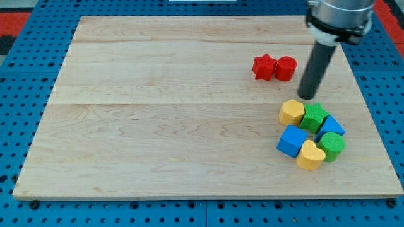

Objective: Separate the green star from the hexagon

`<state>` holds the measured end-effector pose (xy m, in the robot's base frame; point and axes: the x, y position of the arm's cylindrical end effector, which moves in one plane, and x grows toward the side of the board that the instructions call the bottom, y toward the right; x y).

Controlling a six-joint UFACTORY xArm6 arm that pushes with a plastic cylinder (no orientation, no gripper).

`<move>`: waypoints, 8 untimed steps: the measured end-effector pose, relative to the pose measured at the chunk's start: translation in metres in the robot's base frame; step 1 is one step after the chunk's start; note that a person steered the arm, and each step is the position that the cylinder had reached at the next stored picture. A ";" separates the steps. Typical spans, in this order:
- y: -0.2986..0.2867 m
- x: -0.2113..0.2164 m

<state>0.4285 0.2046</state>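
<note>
text: none legible | labels: none | numbers: none | signs: none

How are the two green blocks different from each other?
The green star has a pointed outline; the other green block looks rounded, its exact shape hard to tell. The green star lies nearer the view's top, against the yellow hexagon, just below my tip; the other green block lies lower, beside the yellow heart. Both share the same green and sit in one cluster on the wooden board.
</note>
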 end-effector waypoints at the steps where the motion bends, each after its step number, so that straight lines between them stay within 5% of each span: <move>1: 0.038 0.018; 2: 0.045 0.053; 8: -0.061 0.049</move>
<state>0.4771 0.1435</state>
